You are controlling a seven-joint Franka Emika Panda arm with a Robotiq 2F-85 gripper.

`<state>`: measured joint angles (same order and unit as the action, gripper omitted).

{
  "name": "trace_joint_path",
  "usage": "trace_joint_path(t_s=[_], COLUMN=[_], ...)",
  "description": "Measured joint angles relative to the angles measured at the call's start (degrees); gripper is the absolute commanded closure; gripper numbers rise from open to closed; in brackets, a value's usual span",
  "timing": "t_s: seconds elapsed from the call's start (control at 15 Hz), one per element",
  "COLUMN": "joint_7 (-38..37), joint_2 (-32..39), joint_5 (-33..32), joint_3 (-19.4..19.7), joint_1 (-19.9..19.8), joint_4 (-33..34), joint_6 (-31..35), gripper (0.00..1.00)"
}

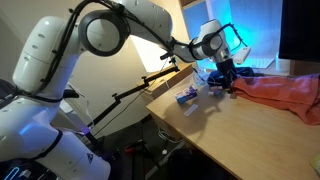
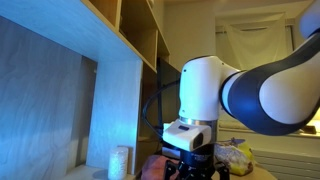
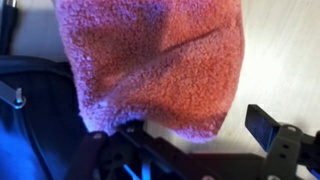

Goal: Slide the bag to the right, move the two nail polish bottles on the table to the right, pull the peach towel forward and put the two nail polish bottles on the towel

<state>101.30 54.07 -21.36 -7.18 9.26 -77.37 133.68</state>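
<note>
A dark bag (image 3: 30, 110) lies beside the peach towel (image 3: 160, 60) on the table (image 3: 285, 50), its contents hidden; the gripper (image 3: 180, 135) has its fingers (image 3: 265, 122) wide apart, the towel's edge between them. The arm (image 1: 110, 30) reaches across the table, wrist turned down at the towel's end.

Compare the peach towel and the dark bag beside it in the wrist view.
Towel is peach; bag is black. Towel looks fuzzy terry; bag looks smooth, with a blue sheen. Towel fills the view's centre; bag sits at its left edge. Both lie on the pale table.
</note>
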Motion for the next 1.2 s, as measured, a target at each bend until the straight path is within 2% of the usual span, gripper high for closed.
trace_joint_path(t_s=[0.67, 1.2], joint_7=[0.0, -0.51], joint_2=[2.24, 2.32], joint_5=[-0.09, -5.29], joint_3=[0.39, 5.34], joint_1=[-0.39, 2.64], joint_4=[3.63, 4.81], joint_6=[0.01, 2.79], gripper=[0.0, 0.0])
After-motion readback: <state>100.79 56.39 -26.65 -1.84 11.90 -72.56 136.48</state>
